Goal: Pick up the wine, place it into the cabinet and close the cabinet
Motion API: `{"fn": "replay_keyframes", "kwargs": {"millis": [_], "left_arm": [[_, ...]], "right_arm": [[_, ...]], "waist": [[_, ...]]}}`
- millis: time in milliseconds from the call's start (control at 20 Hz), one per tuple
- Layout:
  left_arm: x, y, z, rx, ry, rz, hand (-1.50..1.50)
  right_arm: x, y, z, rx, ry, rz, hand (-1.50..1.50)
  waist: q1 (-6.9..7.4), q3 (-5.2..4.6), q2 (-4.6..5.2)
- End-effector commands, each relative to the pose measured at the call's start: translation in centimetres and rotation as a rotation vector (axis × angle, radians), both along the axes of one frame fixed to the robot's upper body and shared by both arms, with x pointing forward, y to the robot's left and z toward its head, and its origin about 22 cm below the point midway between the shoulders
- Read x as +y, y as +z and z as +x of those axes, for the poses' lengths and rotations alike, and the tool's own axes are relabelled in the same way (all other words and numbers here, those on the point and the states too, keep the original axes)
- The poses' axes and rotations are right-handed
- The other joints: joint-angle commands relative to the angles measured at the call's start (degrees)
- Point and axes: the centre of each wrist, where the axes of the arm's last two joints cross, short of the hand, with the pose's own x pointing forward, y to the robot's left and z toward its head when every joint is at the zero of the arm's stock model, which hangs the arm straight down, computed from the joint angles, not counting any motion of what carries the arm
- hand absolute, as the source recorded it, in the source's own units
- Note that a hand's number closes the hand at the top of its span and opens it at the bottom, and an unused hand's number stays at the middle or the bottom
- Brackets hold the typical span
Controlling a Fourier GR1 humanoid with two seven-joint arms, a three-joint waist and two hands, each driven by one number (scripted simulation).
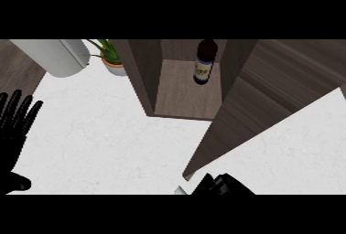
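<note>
Head view: left hand (15, 132) open, fingers (20, 109) up

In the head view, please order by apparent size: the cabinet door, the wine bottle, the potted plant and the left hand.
1. cabinet door
2. left hand, enlarged by nearness to the camera
3. wine bottle and potted plant: too alike to rank

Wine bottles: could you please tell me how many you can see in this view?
1. The wine bottle stands upright on the shelf inside the open cabinet, towards the back right. The open door could hide others behind it.
</note>
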Motion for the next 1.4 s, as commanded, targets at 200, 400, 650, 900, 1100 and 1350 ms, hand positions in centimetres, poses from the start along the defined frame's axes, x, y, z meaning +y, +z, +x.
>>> {"fn": "replay_keyframes", "kwargs": {"millis": [200, 400, 650, 900, 1100, 1350], "left_arm": [[2.2, 0.2, -0.6, 0.007, 0.045, 0.0, -1.5], [2.4, -1.1, -1.5, 0.008, 0.046, 0.013, -1.5], [3.2, -0.7, -1.2, 0.0, 0.052, 0.005, -1.5], [3.0, -1.7, -1.0, 0.0, 0.075, -0.015, -1.5], [2.8, 0.5, 0.4, 0.014, 0.068, -0.003, -1.5], [2.4, -2.3, -0.4, 0.006, 0.057, 0.007, -1.5]], "right_arm": [[9.8, 4.4, 4.6, 0.064, 0.006, 0.008, 1.5], [10.7, 7.2, 7.8, 0.1, -0.009, 0.046, 1.5], [10.4, 5.2, 13.1, 0.172, -0.022, 0.076, 1.5], [9.9, 2.4, 15.3, 0.214, -0.091, 0.096, 1.5], [8.7, 2.3, 16.9, 0.232, -0.116, 0.06, 1.5], [6.7, -1.2, 20.4, 0.191, -0.137, 0.041, 1.5]], "waist": [[-2.02, 0.32, -0.42], [-2.79, 0.4, -0.42], [-3.15, 0.44, -0.27], [-3.6, 0.45, -0.33], [-3.92, 0.47, -0.43], [-3.7, 0.44, -0.22]]}}
